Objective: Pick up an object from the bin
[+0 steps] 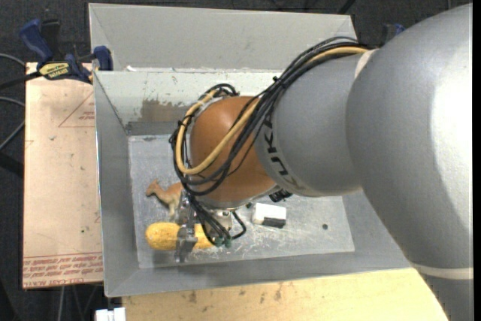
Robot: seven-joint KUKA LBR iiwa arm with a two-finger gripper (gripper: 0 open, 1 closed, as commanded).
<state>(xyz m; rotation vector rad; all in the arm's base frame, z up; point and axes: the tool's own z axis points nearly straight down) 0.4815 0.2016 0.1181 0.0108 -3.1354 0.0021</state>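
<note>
My tool (185, 238) is down on the middle of a long yellow thing (159, 237) in the near left corner of the bin (113, 162), and I cannot tell if it is open or closed. The yellow thing lies left to right across my tool, sticking out on both sides. Further back lie a white block (269, 216) and a tan toy animal (165, 193).

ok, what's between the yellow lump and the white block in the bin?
In the camera view, the gripper stands there, at the block-side end of the yellow lump; from it to the white block the bin floor is bare.
</note>
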